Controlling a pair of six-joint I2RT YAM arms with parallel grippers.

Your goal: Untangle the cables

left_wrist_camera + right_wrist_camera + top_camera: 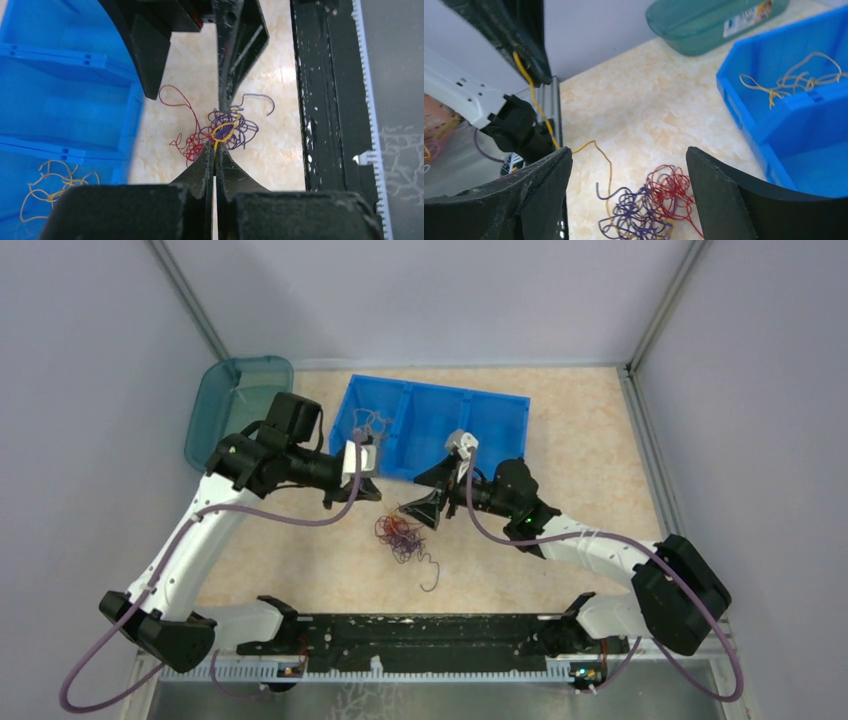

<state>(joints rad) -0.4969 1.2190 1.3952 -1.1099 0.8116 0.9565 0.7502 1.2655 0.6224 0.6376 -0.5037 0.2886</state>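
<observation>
The cables lie on the table as a small tangle of red, dark purple and yellow wire, with one purple tail trailing toward me. My left gripper is shut on a yellow cable that loops out of the purple clump; in the top view this gripper hangs left of the tangle. The right wrist view shows the yellow cable rising slack, with a bend, from the tangle to the left gripper's fingers. My right gripper is open above the tangle, a finger on each side, holding nothing.
A blue divided bin stands just behind the grippers, with yellow wires lying in one compartment. A teal tub sits at the back left. The black rail with the arm bases runs along the near edge.
</observation>
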